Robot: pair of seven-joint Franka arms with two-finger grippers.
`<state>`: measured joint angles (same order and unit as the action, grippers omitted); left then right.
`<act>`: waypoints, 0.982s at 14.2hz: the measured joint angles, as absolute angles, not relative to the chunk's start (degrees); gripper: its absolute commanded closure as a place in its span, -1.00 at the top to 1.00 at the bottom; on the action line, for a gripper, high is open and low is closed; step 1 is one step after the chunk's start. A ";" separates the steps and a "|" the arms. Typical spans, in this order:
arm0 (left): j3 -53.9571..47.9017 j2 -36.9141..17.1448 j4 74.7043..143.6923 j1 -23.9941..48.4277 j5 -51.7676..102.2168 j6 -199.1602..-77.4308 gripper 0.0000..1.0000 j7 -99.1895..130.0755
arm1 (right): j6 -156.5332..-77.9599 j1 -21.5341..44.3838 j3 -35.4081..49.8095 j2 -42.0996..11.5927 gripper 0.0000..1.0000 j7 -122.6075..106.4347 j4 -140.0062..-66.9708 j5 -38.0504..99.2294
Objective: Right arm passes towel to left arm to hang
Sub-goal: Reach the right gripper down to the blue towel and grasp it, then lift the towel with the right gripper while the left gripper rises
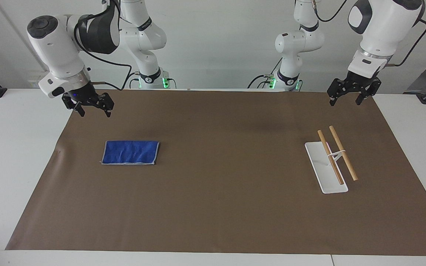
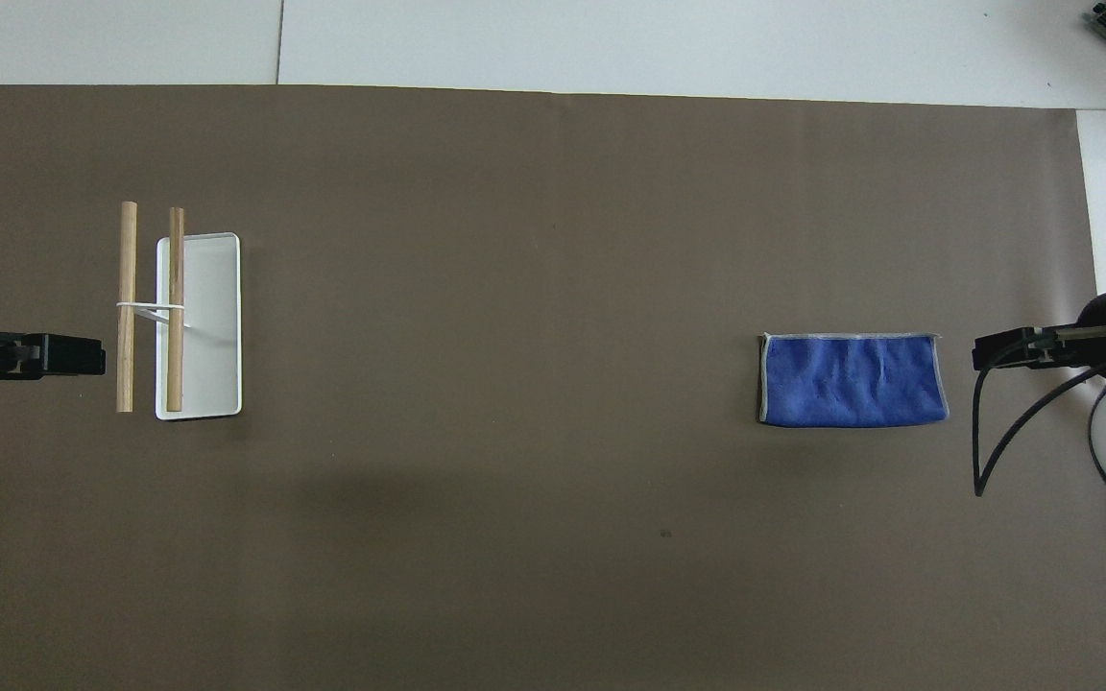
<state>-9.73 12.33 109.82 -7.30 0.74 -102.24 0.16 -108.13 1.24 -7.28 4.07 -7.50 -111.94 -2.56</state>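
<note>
Presently, my right gripper (image 1: 94, 111), fingers spread wide, hangs over the surface (image 1: 220, 207) near the flat towel (image 1: 130, 152); my left gripper (image 1: 350, 98), also wide, waits above the rack (image 1: 332, 159).

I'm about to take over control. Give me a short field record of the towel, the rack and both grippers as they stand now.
towel: the towel lies flat on the brown mat, toward the right arm's end, untouched
rack: white-based rack with two wooden bars, toward the left arm's end, nothing hung on it
right gripper: the right gripper is in the air over the mat's edge, jaws open, holding nothing
left gripper: the left gripper waits in the air over the mat, jaws open, holding nothing
handover: not yet begun
</note>
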 measured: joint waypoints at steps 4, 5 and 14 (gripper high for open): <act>-9.73 12.33 109.82 -7.30 0.74 -102.24 1.00 0.16 | -119.65 0.86 -7.29 -0.70 1.00 -10.66 -118.93 -2.56; -9.73 12.33 109.82 -7.30 0.74 -102.24 1.00 0.16 | -122.41 1.01 -7.28 -1.99 1.00 -10.66 -120.09 -2.52; -9.73 12.33 109.82 -7.30 0.74 -102.24 1.00 0.16 | -139.80 1.99 -7.05 -6.77 1.00 -11.62 -129.05 3.97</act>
<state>-9.73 12.33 109.82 -7.30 0.74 -102.24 0.16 -139.80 1.99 -7.05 -6.77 -11.62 -129.05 3.97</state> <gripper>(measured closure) 0.000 0.000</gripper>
